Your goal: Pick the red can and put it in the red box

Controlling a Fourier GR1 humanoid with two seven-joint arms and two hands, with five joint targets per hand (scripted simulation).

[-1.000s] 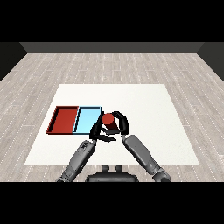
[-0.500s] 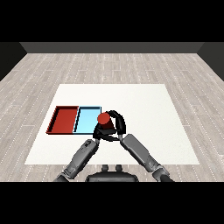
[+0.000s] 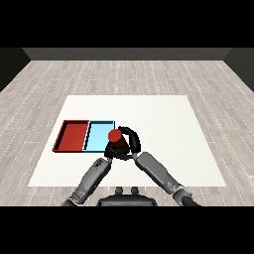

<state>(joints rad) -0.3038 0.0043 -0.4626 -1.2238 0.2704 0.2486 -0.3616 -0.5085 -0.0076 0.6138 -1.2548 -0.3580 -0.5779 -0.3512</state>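
Table (image 3: 163,124) white; floor (image 3: 124,74) grey planks.

I see everything through one view, set at my head, looking down and forward across the white table (image 3: 163,124). My two forearms come in from the lower corners, my left hand (image 3: 110,150) on the left side and my right hand (image 3: 131,142) on the right, so nothing is mirrored. The whole tabletop fits in view, with wooden floor (image 3: 124,74) around it and a dark wall beyond its far edge, so the table sits at middle distance
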